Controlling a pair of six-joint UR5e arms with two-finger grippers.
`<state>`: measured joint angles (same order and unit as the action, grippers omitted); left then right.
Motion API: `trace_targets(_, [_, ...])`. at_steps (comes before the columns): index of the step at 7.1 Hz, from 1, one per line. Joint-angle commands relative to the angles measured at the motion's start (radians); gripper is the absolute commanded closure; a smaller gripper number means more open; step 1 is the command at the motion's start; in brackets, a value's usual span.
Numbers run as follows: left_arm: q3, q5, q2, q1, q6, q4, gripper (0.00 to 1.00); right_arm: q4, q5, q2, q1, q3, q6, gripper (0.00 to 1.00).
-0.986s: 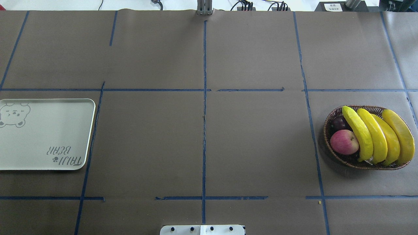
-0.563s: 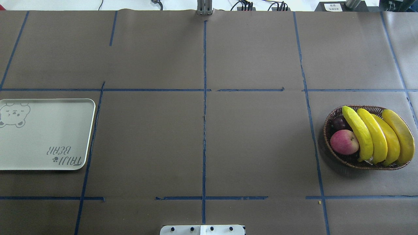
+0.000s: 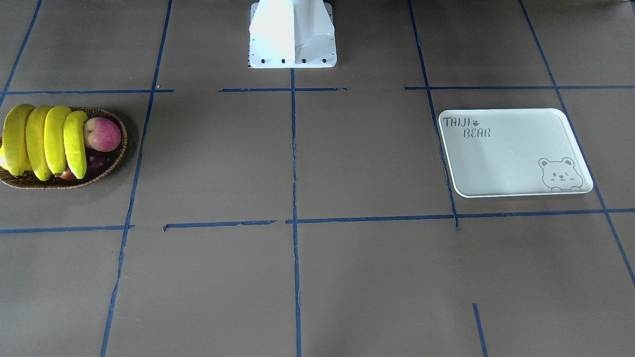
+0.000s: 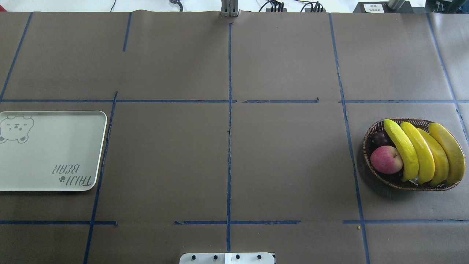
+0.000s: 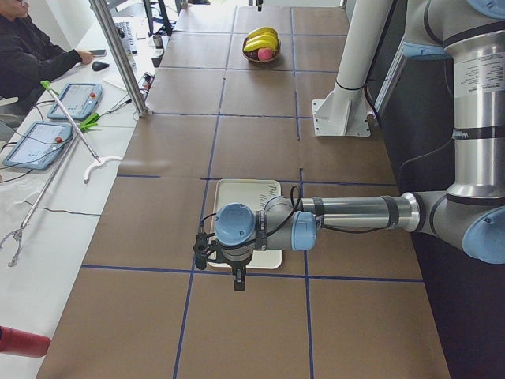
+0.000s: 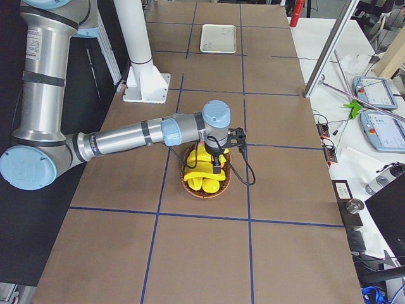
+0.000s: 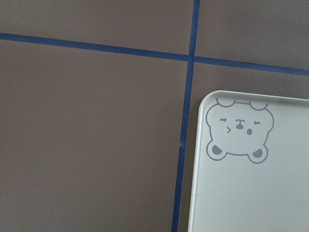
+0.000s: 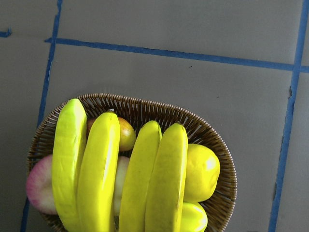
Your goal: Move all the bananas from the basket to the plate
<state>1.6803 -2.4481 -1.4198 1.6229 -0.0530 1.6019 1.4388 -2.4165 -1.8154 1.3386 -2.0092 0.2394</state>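
Note:
Four yellow bananas (image 4: 421, 154) lie side by side in the brown wicker basket (image 4: 366, 143) at the right of the overhead view. They also show in the right wrist view (image 8: 145, 179) and the front view (image 3: 44, 139). The whitish bear plate (image 4: 44, 154) sits bare at the far left and shows in the left wrist view (image 7: 260, 193). My right gripper (image 6: 218, 166) hangs above the basket and my left gripper (image 5: 237, 280) hangs by the plate's corner. Both show only in the side views, so I cannot tell whether they are open or shut.
A red-pink apple (image 4: 386, 159) and a dark fruit (image 4: 381, 138) lie in the basket beside the bananas. Plump yellow fruits (image 8: 200, 171) lie under them. The robot's white base (image 3: 292, 34) stands at mid-table. Blue tape lines cross the brown table cover.

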Motion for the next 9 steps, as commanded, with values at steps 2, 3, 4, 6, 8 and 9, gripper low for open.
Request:
trace_targets(2, [0.002,0.001,0.007,0.002,-0.007,0.03,0.0,-0.225,0.083,-0.105,-0.133,-0.002,0.164,0.17])
trace_targets(3, [0.002,0.0,0.007,0.003,-0.005,0.032,0.0,-0.229,0.124,-0.101,-0.178,0.0,0.162,0.26])
trace_targets(4, [0.002,0.0,0.007,0.003,-0.005,0.032,0.0,-0.229,0.152,-0.097,-0.215,0.001,0.162,0.25])
trace_targets(6, [0.004,0.0,0.007,0.002,-0.005,0.032,0.0,-0.23,0.157,-0.09,-0.231,0.041,0.158,0.23])
trace_targets(8, [0.004,0.0,0.007,0.002,-0.005,0.032,0.0,-0.23,0.157,-0.09,-0.231,0.056,0.158,0.23])
trace_targets(9, [0.012,0.0,0.007,0.003,-0.007,0.032,0.0,-0.23,0.157,-0.088,-0.233,0.056,0.158,0.23])
